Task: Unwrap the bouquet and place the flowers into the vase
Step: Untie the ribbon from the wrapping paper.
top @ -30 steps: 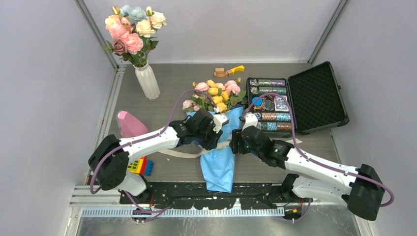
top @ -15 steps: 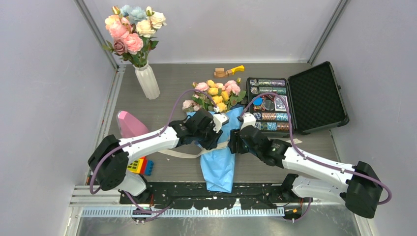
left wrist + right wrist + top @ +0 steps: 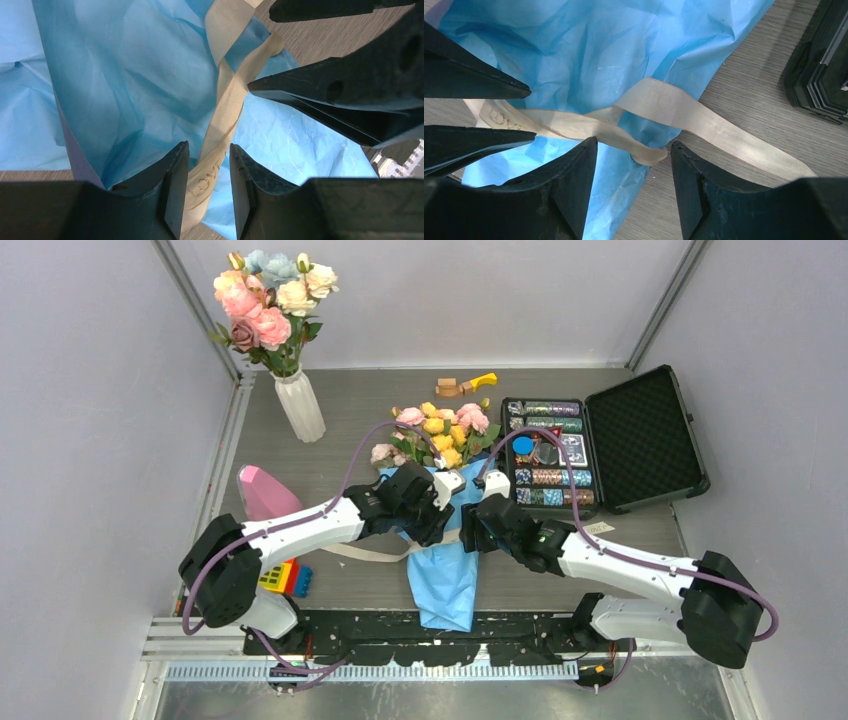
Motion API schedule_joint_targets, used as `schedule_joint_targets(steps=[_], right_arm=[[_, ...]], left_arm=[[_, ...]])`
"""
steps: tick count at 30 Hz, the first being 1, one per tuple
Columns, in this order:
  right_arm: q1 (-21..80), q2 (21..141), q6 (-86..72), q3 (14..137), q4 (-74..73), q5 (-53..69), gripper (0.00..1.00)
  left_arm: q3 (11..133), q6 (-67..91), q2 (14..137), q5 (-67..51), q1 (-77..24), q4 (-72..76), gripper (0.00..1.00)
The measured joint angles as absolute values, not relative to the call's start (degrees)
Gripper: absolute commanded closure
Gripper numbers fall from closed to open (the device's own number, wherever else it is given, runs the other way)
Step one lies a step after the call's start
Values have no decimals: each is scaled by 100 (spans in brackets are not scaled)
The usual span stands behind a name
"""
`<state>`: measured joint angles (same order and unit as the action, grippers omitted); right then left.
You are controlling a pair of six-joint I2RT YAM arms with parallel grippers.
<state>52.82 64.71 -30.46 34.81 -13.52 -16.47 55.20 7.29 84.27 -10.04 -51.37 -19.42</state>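
The bouquet [image 3: 445,570] is laid at the table's centre, with the flowers [image 3: 440,435] pointing far. The vase [image 3: 300,408], far left, is filled with larger blooms [image 3: 270,295]. At right, chips [image 3: 545,477] are held in the open case [image 3: 645,435]. The ribbon [image 3: 225,100] is straddled by the left gripper [image 3: 209,150], though a clamp cannot be told, and by the right gripper [image 3: 634,145], its jaws parted. Since a second ago, the right gripper has been brought leftward.

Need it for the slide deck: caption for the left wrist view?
Left claw, open, straddling the bouquet's cream ribbon over the light blue wrap.
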Motion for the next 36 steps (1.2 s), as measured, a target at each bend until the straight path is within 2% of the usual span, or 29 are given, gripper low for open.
schedule_joint_targets(steps=[6, 9, 12, 15, 20, 28, 36], right_arm=[[5282, 6587, -3026, 3527, -1310, -1693, 50], [5282, 6554, -3024, 3527, -1323, -1723, 64], [5282, 6407, -3039, 3527, -1345, -1767, 70], [5282, 6243, -3059, 3527, -1365, -1804, 84], [5282, 6160, -3098, 3514, -1389, -1850, 96], [5282, 6136, -3240, 3476, -1557, -2064, 100], [5282, 6136, -3402, 3426, -1590, -2274, 100]], left_arm=[[5502, 733, 8427, -1004, -5137, -1946, 52], [5474, 733, 8427, -1002, -5137, -1949, 51], [5457, 731, 8427, -1000, -5140, -1953, 49], [5454, 725, 8427, -998, -5146, -1953, 47], [5454, 705, 8427, -934, -5201, -1962, 45], [5454, 674, 8429, -582, -5358, -2112, 47], [5321, 659, 8407, -117, -5496, -2224, 59]])
